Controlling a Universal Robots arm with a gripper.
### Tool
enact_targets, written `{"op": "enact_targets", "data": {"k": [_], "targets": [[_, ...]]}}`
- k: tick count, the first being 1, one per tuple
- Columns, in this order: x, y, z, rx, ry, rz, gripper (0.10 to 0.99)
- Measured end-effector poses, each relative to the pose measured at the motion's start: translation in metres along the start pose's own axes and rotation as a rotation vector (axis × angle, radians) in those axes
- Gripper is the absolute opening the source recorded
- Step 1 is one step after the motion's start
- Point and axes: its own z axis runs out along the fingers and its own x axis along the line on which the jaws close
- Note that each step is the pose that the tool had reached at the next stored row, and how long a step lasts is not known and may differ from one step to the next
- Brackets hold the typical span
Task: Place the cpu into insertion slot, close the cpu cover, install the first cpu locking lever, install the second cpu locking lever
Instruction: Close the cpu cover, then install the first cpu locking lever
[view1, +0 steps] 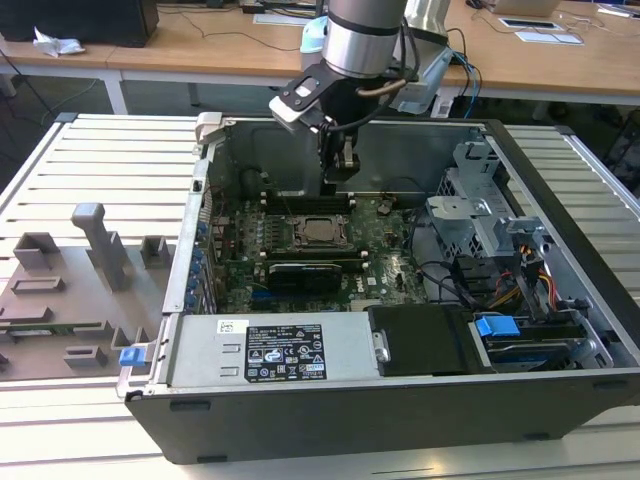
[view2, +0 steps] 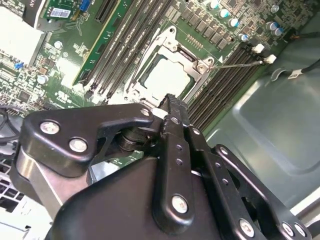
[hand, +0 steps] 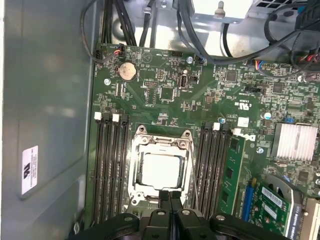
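In the exterior view the black fingers (view1: 338, 168) hang inside the big open grey computer case (view1: 350, 420), which sits on a white slatted surface (view1: 100, 140). They are pressed together and hold nothing. The cpu, a small flat square chip with a silvery-grey metal top (view1: 322, 230), already lies in the insertion slot, the square dark socket with a silvery rim (view1: 322, 245) on the green motherboard (view1: 390, 270). From the fingers the chip is at six o'clock, near but not touching. In the second wrist view the closed fingers (view2: 172, 112) point toward the chip (view2: 167, 80). Their tip is just beside the cpu cover, a thin silvery metal frame with a square hole (view2: 150, 60). In the first wrist view the cover (hand: 136, 167) seems to lie flat around the chip (hand: 161, 170). The fingers (hand: 165, 200) sit at its near edge, between the rows of long black memory slots (hand: 107, 170). The chip is square, so it has no long side.
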Motion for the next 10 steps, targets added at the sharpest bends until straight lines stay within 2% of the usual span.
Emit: {"op": "enact_targets", "data": {"k": [10], "targets": [[0.0, 0.0, -0.0005, 0.0, 0.0002, 0.0, 0.106]]}}
